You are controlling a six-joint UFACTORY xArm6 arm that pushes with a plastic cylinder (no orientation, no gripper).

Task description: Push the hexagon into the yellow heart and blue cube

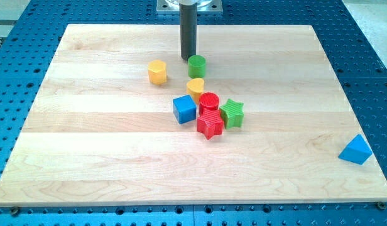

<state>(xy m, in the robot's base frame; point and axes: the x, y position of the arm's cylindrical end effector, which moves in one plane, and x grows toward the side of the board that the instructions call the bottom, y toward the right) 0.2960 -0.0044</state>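
Observation:
The yellow hexagon (157, 72) stands alone on the wooden board, up and left of the cluster. The yellow heart (195, 87) lies at the cluster's top, and the blue cube (184, 108) sits just below and left of it. My tip (188, 58) is at the end of the dark rod, right of the hexagon and just left of the green cylinder (196, 66), close to or touching it. The heart lies a short way below the tip.
A red cylinder (209, 102), a red star (210, 124) and a green star (232, 113) are packed against the heart and cube. A blue triangle (355, 150) lies near the board's right edge. The wooden board (87, 157) rests on a blue perforated table.

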